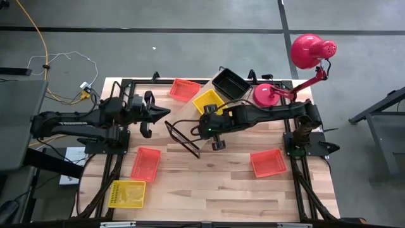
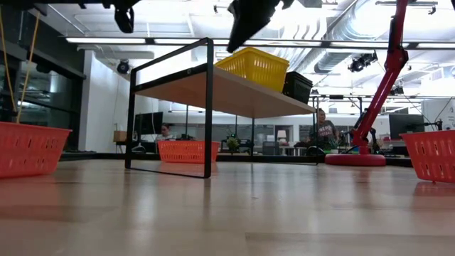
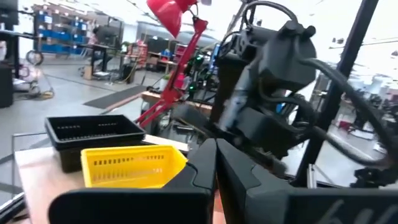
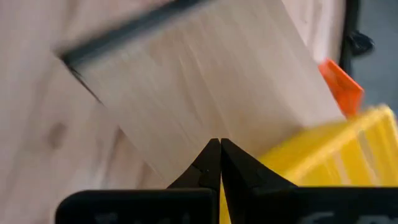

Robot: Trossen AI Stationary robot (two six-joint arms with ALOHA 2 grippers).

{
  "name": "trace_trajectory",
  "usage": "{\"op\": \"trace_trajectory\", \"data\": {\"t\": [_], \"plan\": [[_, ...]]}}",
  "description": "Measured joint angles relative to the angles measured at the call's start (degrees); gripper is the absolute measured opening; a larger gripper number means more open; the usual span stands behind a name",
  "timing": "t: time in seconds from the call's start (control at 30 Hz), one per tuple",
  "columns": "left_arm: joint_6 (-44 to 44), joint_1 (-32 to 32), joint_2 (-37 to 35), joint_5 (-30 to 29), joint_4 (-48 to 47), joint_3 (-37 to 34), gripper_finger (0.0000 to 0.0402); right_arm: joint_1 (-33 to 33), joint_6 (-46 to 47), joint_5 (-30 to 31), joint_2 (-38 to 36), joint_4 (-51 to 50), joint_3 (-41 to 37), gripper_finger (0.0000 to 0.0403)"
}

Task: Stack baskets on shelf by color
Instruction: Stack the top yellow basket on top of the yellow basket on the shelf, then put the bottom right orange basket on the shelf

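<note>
The shelf [image 1: 190, 123] is a light-wood board on a black wire frame [image 2: 207, 107], standing in the middle of the table. A yellow basket [image 1: 207, 101] and a black basket [image 1: 230, 83] rest on its top toward the far end; both also show in the low view, the yellow basket [image 2: 253, 65] and the black basket [image 2: 297, 85]. My right gripper [image 4: 219, 148] is shut and empty, above the shelf board [image 4: 205, 87] beside the yellow basket [image 4: 323, 162]. My left gripper [image 3: 216, 152] is shut and empty, held above the table left of the shelf [image 1: 163, 113].
Orange baskets lie on the table at the far side [image 1: 184, 89], front left [image 1: 146, 163] and front right [image 1: 267, 163]. Another yellow basket [image 1: 127, 194] lies near the front left corner. A red lamp [image 1: 312, 50] stands with its base [image 1: 266, 95] at the far right.
</note>
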Motion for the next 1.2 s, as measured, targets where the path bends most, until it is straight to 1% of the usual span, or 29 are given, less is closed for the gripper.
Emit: {"op": "trace_trajectory", "data": {"t": [0.07,0.13,0.37,0.5,0.6,0.73,0.83,1.03,1.2], "plan": [[-0.5,-1.0,-0.2,0.0,1.9,-1.5,0.0000,-0.1,0.9,3.5,0.0,-2.3,0.0,0.0000],[-0.9,-1.8,-0.2,0.0,3.0,-2.4,0.0000,-0.4,1.7,5.1,0.0,-4.3,0.0,0.0000],[0.2,-4.2,0.1,-3.7,2.8,-2.7,0.0000,-1.1,1.2,5.9,0.0,-4.9,0.0,0.0000],[2.1,-4.5,0.0,-3.4,2.6,-2.7,0.0000,-1.1,0.7,7.6,-0.8,-5.3,0.0,0.0000],[4.0,-4.5,-0.1,-1.2,1.8,-2.7,0.0000,0.0,1.5,7.7,-2.9,-6.4,0.0,0.0000],[5.1,-4.6,-0.9,4.3,1.1,-2.7,0.0000,2.4,5.9,7.8,-6.1,-9.5,0.0,0.0000],[4.6,-4.6,-0.8,6.5,1.1,-2.7,0.0001,4.8,10.2,8.9,-7.8,-13.1,0.0,0.0000],[3.1,-5.7,-0.6,7.5,-1.0,-2.7,0.0006,10.6,19.7,14.2,-8.4,-21.8,0.0,0.0000],[3.2,-8.9,-0.6,7.2,-1.5,-2.7,0.0024,15.0,25.3,17.1,-9.2,-24.6,0.0,0.0000]]}}
